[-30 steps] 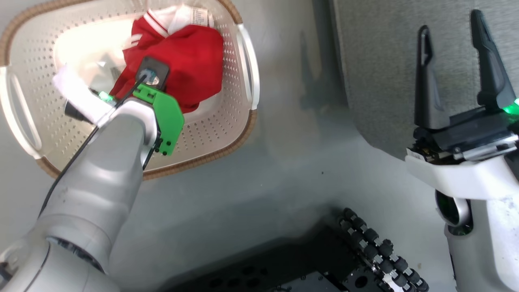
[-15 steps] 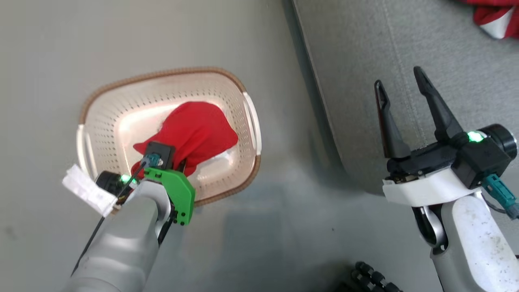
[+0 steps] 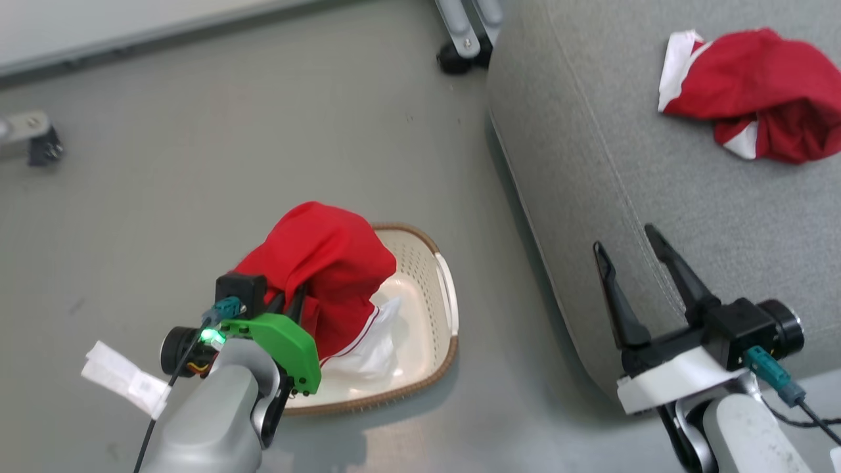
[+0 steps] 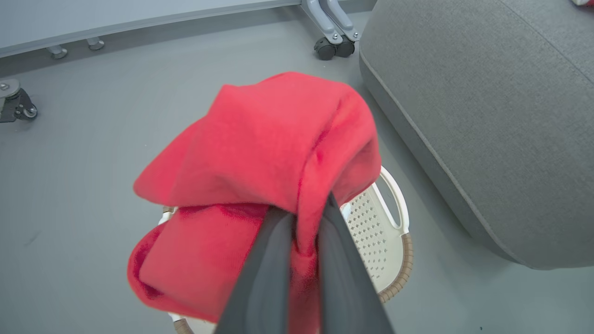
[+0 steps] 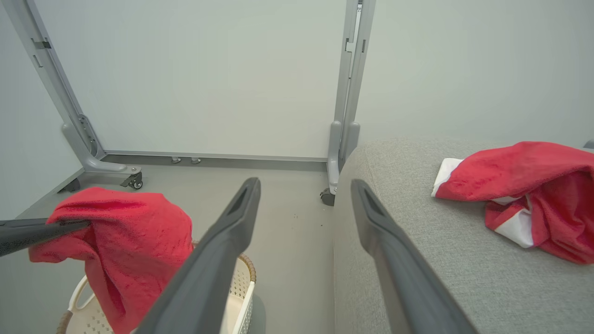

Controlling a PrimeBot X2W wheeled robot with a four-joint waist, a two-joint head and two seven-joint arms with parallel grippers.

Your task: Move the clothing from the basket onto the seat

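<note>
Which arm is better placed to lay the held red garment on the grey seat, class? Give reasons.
Left. The left claw is shut on the red garment above the basket. The right claw stands open and empty near the seat, where a second garment lies.

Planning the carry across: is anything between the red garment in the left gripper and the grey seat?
Nothing visible. The left gripper is shut on the red garment above the basket; bare floor lies between it and the seat. The right gripper, open, hovers at the seat's near edge, off that line.
</note>
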